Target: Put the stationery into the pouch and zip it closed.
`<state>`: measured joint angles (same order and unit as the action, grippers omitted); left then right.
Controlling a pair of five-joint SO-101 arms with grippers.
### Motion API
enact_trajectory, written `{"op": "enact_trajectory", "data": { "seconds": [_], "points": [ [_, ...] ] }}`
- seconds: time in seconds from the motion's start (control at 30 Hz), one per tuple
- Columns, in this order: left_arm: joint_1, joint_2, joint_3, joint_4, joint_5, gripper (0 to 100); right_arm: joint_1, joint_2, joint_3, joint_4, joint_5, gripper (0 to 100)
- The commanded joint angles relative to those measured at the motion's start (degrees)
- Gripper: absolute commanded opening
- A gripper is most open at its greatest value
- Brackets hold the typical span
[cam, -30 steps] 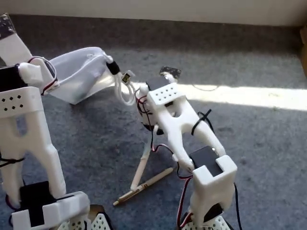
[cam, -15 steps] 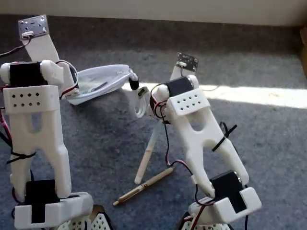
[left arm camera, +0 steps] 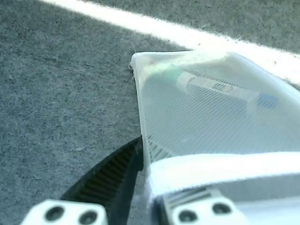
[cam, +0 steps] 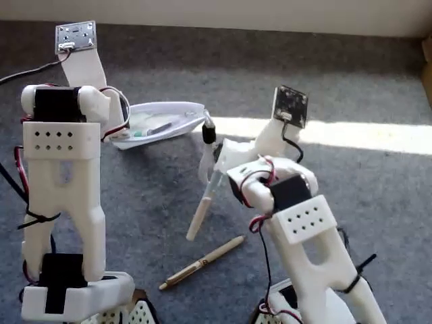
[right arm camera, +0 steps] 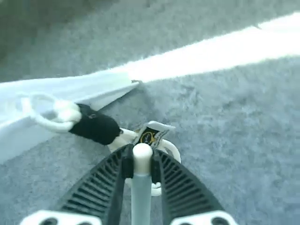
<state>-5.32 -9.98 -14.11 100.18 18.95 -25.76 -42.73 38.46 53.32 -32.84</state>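
1. The left gripper point(left arm camera: 145, 160) is gripping the edge of the white mesh pouch point(cam: 164, 121), with its jaws closed on the fabric. It is holding the pouch just above the grey carpet point(cam: 358, 196), at the far left of the working area.
2. The pouch is hanging tilted, with its mouth facing up. A white marker point(left arm camera: 216, 87) and a green item point(left arm camera: 164, 71) are showing through the mesh.
3. A black zip pull point(right arm camera: 96, 127) with a white cord loop point(right arm camera: 43, 112) is hanging at the mouth end of the pouch.
4. The right gripper point(right arm camera: 141, 157) is clamping 1 white pen point(cam: 202, 204) between closed jaws. The pen is tilting, and its upper end is pointing at the zip pull, just beside it.
5. 1 tan pen point(cam: 201, 262) is lying flat on the carpet near the arm bases, well apart from the pouch.
6. A strip of sunlight point(cam: 364, 135) is crossing the carpet behind the right arm.
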Motion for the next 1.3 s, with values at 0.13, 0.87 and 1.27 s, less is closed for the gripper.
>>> {"op": "enact_trajectory", "data": {
  "seconds": [0.13,0.87,1.27],
  "points": [
    [1.6,-1.2,-2.6,0.4,-0.5,1,0.2,-17.8,4.6,-10.6,6.1,0.4],
    [1.3,-1.1,-1.1,0.4,-0.6,1,-5.2,-15.2,4.8,-58.6,18.5,0.4],
    [1.2,-1.1,-1.1,0.3,-0.7,1,-7.8,-13.5,4.9,-62.0,18.5,0.4]
  ]
}}
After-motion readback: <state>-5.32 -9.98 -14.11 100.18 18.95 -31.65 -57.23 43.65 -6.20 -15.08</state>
